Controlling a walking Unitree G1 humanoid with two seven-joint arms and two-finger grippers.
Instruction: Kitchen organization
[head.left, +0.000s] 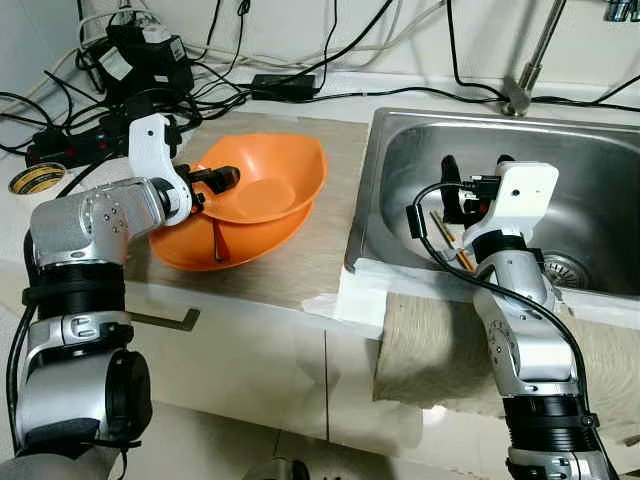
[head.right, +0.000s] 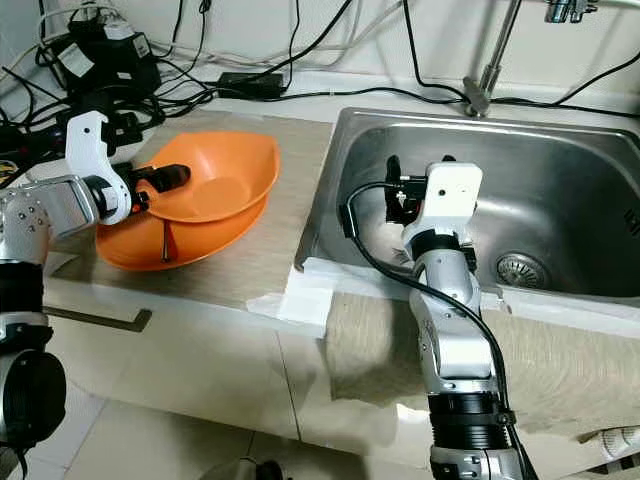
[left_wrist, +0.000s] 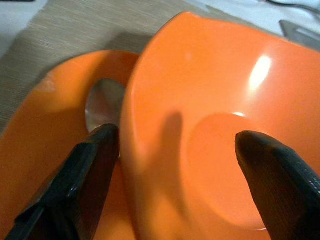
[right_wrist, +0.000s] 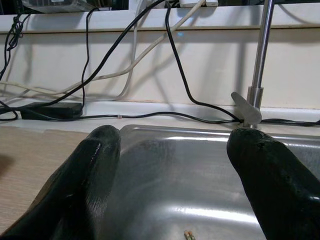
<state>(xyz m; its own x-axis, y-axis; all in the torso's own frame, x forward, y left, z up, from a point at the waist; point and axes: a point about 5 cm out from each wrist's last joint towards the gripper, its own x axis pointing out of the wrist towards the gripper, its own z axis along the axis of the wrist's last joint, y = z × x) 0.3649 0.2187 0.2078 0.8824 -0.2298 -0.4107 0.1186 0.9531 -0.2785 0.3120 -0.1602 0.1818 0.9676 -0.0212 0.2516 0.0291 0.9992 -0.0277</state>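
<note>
An orange bowl (head.left: 268, 180) rests tilted on an orange plate (head.left: 262, 242) on the countertop mat. A metal spoon (left_wrist: 102, 102) lies on the plate, partly under the bowl. My left gripper (head.left: 214, 186) is open at the bowl's near left rim, one finger inside the bowl and one outside over the plate, as the left wrist view of the gripper (left_wrist: 175, 135) shows. My right gripper (head.left: 478, 170) hangs open over the steel sink (head.left: 400, 125) with nothing between its fingers. A pair of chopsticks (head.left: 455, 245) lies in the sink below it.
Tangled black cables and power adapters (head.left: 140, 60) crowd the counter behind the plate, with a tape roll (head.left: 38, 178) at the far left. The faucet (head.left: 522, 88) stands behind the sink. A beige towel (head.left: 440, 350) hangs over the counter front.
</note>
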